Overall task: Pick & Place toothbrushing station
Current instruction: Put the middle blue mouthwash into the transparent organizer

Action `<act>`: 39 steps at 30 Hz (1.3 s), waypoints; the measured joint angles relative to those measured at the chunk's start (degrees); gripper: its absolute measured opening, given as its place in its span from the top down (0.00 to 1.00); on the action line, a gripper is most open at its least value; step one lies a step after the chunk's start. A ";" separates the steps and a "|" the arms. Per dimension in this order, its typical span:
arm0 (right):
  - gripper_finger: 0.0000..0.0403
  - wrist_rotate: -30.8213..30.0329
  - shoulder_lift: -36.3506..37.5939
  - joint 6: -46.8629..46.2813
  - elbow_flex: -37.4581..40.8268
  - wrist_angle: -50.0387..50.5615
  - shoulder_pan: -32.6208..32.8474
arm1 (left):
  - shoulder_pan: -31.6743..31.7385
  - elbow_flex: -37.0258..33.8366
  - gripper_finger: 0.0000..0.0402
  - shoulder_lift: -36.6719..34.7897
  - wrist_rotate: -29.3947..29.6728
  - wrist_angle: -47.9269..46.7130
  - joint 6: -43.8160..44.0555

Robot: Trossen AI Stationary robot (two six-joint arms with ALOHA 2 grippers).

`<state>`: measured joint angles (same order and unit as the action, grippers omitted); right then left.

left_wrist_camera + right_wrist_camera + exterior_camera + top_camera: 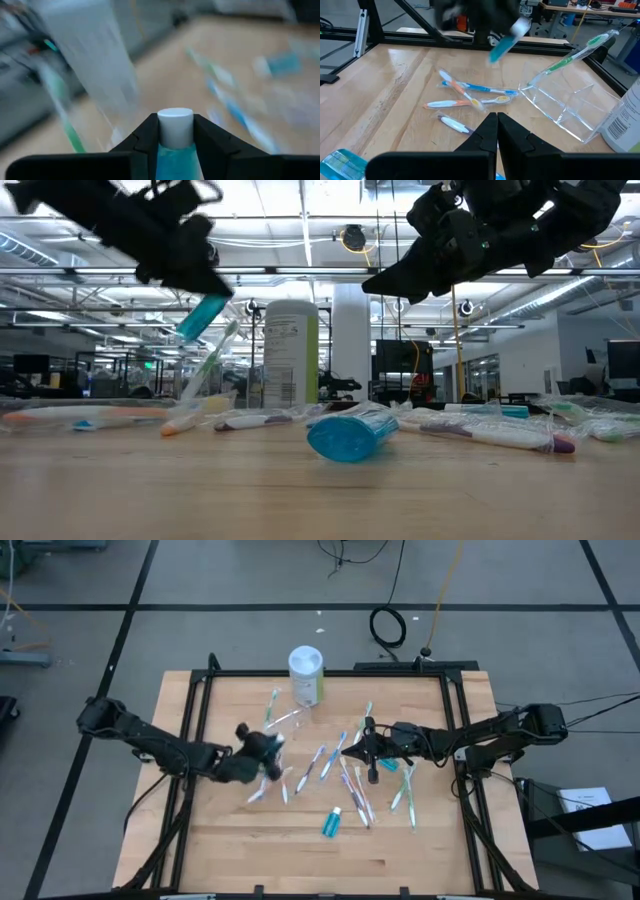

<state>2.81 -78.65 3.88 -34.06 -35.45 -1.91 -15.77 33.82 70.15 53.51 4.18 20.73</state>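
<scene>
Tube aloft – left end effector [175, 145] pinches it.
We'd tip the tube [175, 131] upright over the holder [565, 107]; right end effector [496, 131] pressed together.

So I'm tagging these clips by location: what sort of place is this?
Probably an open robotics lab or workshop: exposed ceiling trusses over rows of monitor desks, a black cable coil on grey floor, and a framed pale wooden table holding two dark arms.

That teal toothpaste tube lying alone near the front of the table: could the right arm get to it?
Probably yes. The teal toothpaste tube lies in the open on bare wood, nothing on it, and the right end effector hovers empty and shut not far away. The left end effector already holds another teal tube.
</scene>
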 joint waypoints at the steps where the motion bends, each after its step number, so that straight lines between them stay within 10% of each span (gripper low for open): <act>1: 0.99 0.01 -0.01 0.00 0.00 -0.05 0.00 | 0.93 0.04 0.75 -0.02 2.17 5.13 -3.02; 7: 0.99 0.00 -0.02 -0.04 0.00 -0.24 0.00 | 8.81 0.13 0.75 0.86 6.17 25.90 -10.72; 22: 0.99 0.00 0.00 0.00 0.00 -0.29 0.00 | 21.61 0.13 0.75 21.93 5.45 38.04 -8.58; 39: 0.99 0.00 0.00 0.02 0.00 -0.25 0.01 | 21.88 0.11 0.68 28.26 6.08 33.45 -2.51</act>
<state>2.81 -78.65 3.90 -34.06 -35.70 -1.91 6.11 33.93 98.41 59.59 37.63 18.22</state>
